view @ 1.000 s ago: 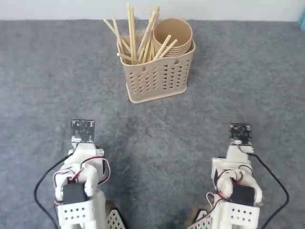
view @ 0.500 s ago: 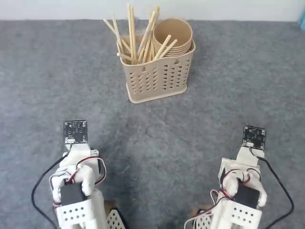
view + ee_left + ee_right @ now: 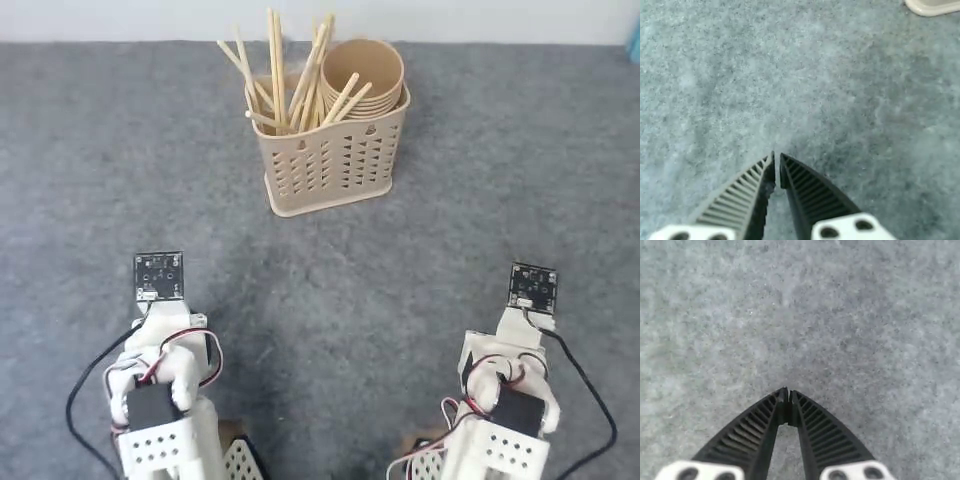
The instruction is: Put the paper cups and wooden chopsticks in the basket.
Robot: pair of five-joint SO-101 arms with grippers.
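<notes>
beige basket (image 3: 330,165) at the far side of the grey surface (image 3: 480,180) held the stacked paper cups (image 3: 365,70) and wooden chopsticks (image 3: 276,60). task judged complete. left end effector (image 3: 776,165) and right end effector (image 3: 788,399) were closed, empty, well apart from the basket.

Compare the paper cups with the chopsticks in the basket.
The paper cups stand upright in one nested stack; the chopsticks lean loosely at different angles. The paper cups rise only a little above the basket rim; the chopsticks stick far above it. Both are in the basket, and both look tan.
</notes>
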